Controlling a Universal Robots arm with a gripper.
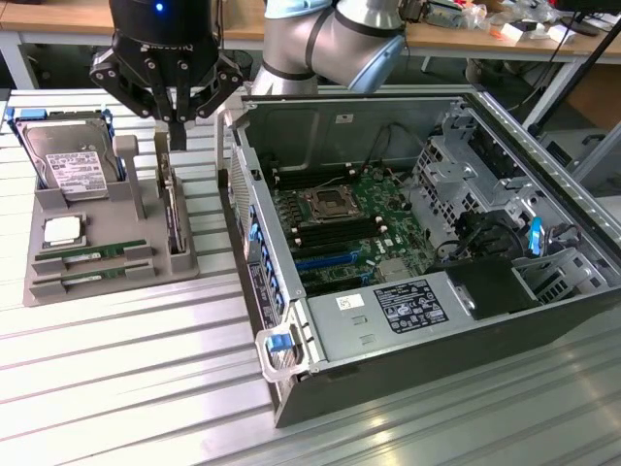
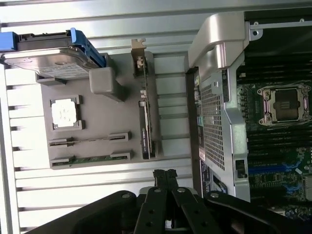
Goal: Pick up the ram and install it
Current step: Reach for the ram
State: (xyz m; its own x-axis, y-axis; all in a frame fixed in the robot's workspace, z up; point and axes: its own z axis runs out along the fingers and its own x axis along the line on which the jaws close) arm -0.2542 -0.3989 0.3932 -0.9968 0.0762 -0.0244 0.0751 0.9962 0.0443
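Workshop desk (image 1: 126,379): ribbed metal, cluttered benches behind.
Grey tray (image 1: 146,228): 9 o'clock in exterior view. Holds HDD (image 1: 68,160), CPU (image 1: 63,231), upright card (image 1: 173,209), plus RAM.
RAM (image 1: 92,254): thin green stick resting in end cradles at tray's 6 o'clock edge. Second stick (image 1: 92,275) just beside it, parallel. Neither lifted.
PC case (image 1: 291,126): 3 o'clock, side open, mobo (image 1: 349,223) exposed. Long dark slots flank socket (image 1: 325,204).
Pincer (image 1: 178,136): 11 o'clock, closed, empty, hanging above tray near card's top, apart from RAM.
Handling, est.: light, stiff, thin, prob. fragile. Chips & contact edge shouldn't be pinched or bent. Best hold looks like mid-length across the two flat faces, between cradles, where the stick stands free.
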